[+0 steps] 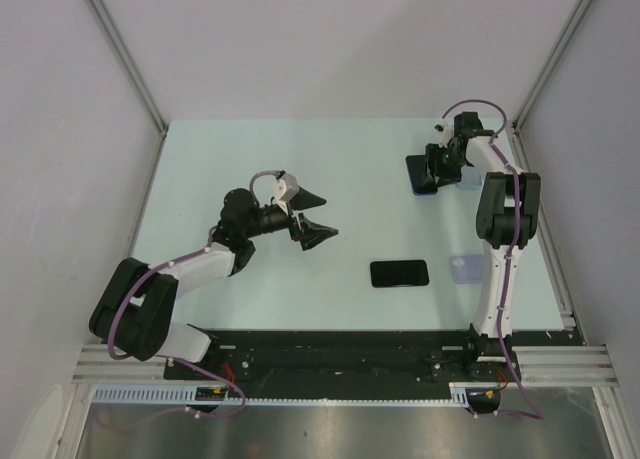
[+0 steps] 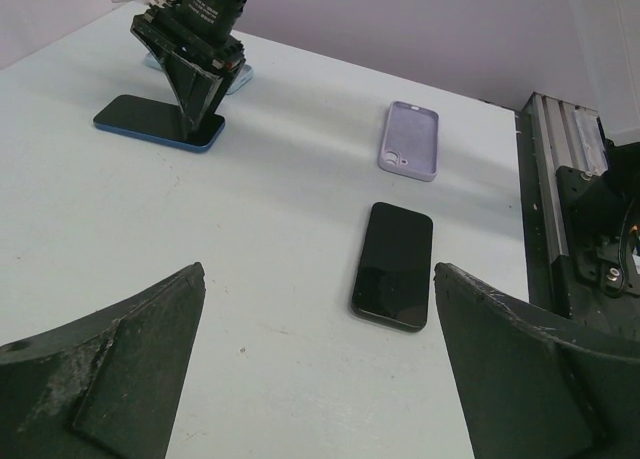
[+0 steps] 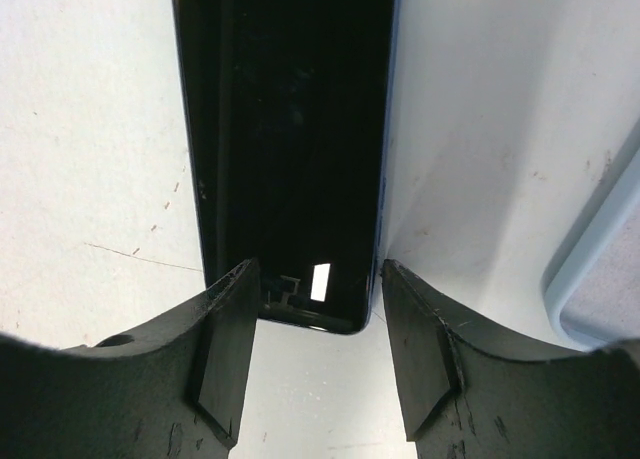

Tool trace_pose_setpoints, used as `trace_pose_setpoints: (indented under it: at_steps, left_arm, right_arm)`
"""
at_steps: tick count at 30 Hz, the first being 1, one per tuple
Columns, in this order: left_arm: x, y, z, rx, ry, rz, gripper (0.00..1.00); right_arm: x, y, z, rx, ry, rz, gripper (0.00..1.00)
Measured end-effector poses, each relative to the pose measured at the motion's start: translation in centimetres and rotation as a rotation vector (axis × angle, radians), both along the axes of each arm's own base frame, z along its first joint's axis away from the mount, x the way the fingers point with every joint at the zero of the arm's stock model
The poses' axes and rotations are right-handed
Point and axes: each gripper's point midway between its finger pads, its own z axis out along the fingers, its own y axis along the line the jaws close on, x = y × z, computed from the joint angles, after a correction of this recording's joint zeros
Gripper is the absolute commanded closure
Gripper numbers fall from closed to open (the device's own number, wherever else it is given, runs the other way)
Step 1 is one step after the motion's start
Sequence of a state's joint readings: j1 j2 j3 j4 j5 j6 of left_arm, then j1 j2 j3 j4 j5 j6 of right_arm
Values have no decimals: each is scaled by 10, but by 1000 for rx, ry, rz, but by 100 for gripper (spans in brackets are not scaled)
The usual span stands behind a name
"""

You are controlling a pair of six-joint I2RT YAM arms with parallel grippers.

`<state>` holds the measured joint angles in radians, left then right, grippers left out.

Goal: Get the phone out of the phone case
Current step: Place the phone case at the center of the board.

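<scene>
Right end effector (image 3: 318, 271) straddles the blue-cased black phone (image 3: 290, 129) on the pale table (image 1: 300, 159). Gripping or not, can't tell. Left end effector (image 1: 329, 216) hangs wide open.

In the top view, the first phone (image 1: 416, 172) lies on the bench (image 1: 250, 149) at upper right. The right claw (image 1: 435, 169) straddles its end, and the first case (image 1: 470, 179) sits just to its right. The second phone (image 1: 399, 273) lies at lower centre, with the second case (image 1: 461, 269) beside its right end. The left claw (image 1: 312, 217) hangs centre-left, well apart from both.
</scene>
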<state>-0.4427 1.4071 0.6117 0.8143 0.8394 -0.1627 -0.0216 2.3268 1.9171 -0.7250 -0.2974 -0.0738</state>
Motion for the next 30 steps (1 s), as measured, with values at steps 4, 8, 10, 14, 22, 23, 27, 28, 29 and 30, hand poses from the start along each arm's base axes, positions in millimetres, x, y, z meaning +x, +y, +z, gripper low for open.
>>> trace_pose_setpoints:
  at_steps: [4,8,10,14,22,23,27,28,29,30]
  left_arm:
    - [0,0,0,2,-5,0,0]
    - [0,0,0,2,-6,0,0]
    - [0,0,0,2,-6,0,0]
    - [0,0,0,2,-6,0,0]
    - [0,0,0,2,-5,0,0]
    - [0,0,0,2,-6,0,0]
    - [0,0,0,2,-5,0,0]
    - [0,0,0,2,-5,0,0]
    - [0,0,0,2,-5,0,0]
    - [0,0,0,2,-5,0,0]
  right_arm:
    - [-3,-9,0,0,16,-21,42]
    - [-4,-24,-1,0,25,-50,41]
    - [-5,-30,-1,-2,27,-63,41]
    - [-5,-41,-1,-10,29,-84,41]
    - [-6,-57,-1,-62,33,-120,41]
    - [-6,-58,-1,-68,33,-124,41]
    - [-6,-70,-2,-103,34,-150,41]
    - [-6,-72,-2,-105,34,-153,40]
    - [-6,-74,-2,-110,33,-159,40]
    - [-7,-76,-2,-114,34,-162,40]
